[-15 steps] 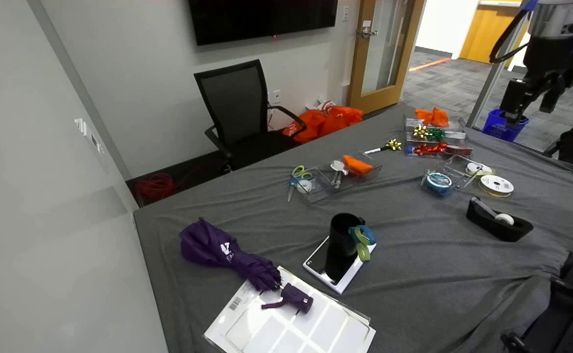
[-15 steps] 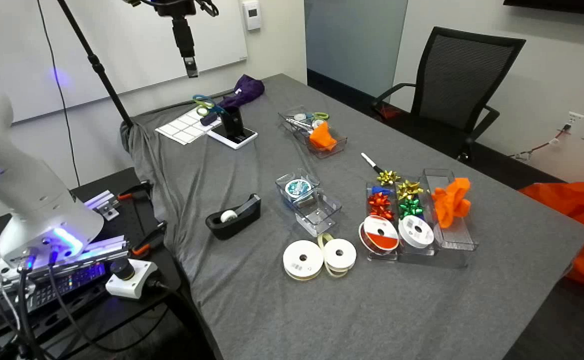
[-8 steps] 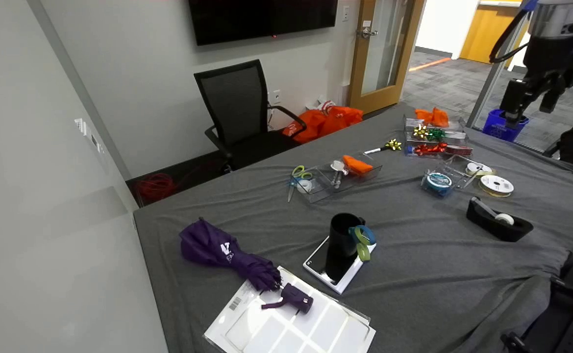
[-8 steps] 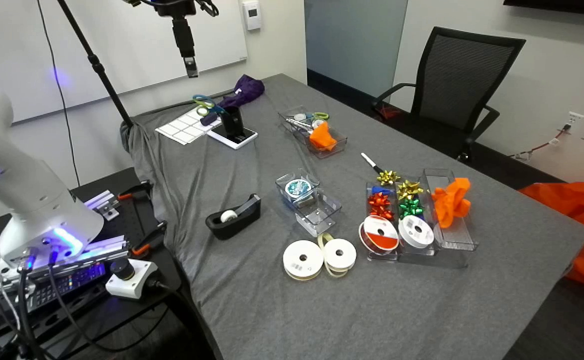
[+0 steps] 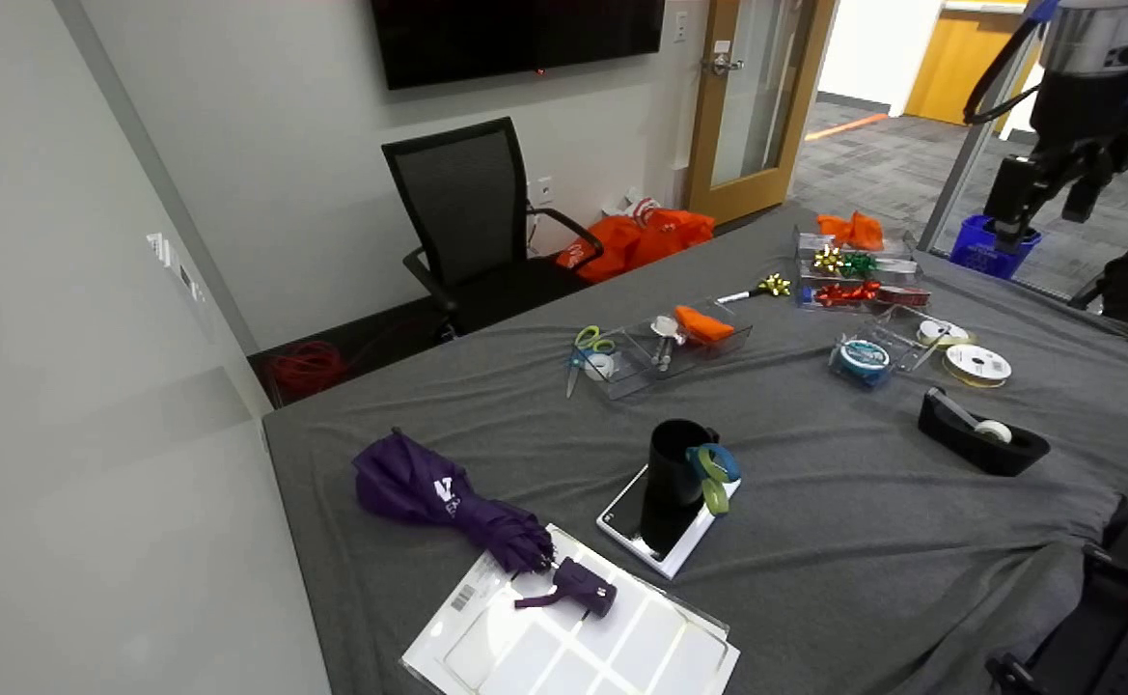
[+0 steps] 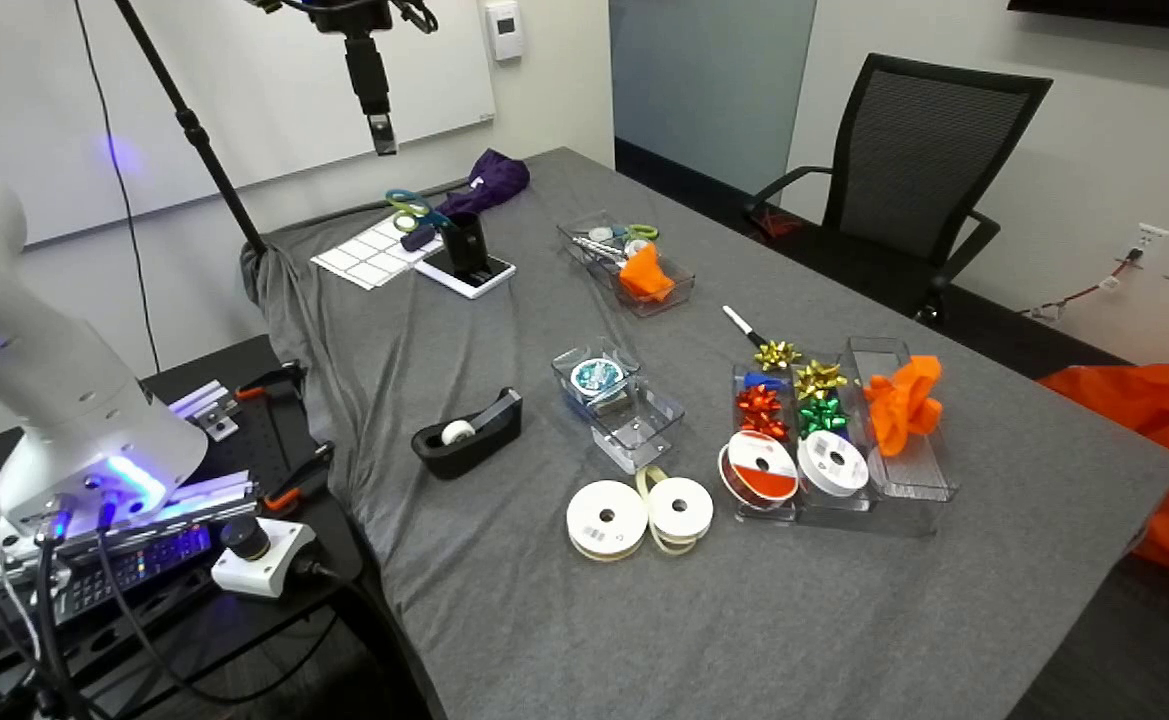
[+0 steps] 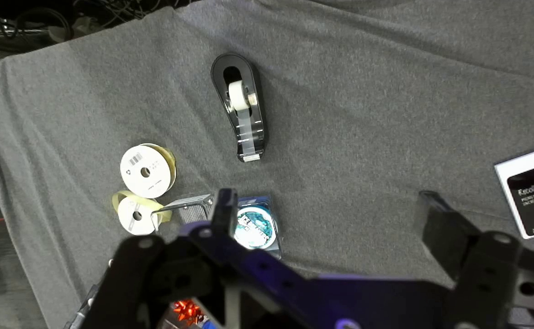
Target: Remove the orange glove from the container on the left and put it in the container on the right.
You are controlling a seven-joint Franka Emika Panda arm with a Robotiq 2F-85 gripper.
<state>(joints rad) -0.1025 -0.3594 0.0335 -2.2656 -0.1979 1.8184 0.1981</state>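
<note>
A limp orange glove (image 5: 701, 326) lies in a clear container (image 6: 669, 303) on the left in both exterior views, beside white items and scissors. A second crumpled orange piece (image 6: 904, 405) lies in a clear container (image 6: 919, 478) on the right, and it shows in an exterior view too (image 5: 851, 231). My gripper (image 5: 1043, 222) is open and empty, raised well above the table and away from both containers. In the wrist view the spread fingers (image 7: 328, 198) have grey cloth and a small clear box with a teal spool between them. No orange piece shows in the wrist view.
A black tape dispenser (image 7: 244, 107), white ribbon spools (image 6: 607, 518) and a small clear box with a teal spool (image 6: 597, 377) stand mid-table. A black mug (image 5: 676, 463) stands on a white box near a purple umbrella (image 5: 448, 497). Bins with bows (image 6: 762, 412) adjoin the right container.
</note>
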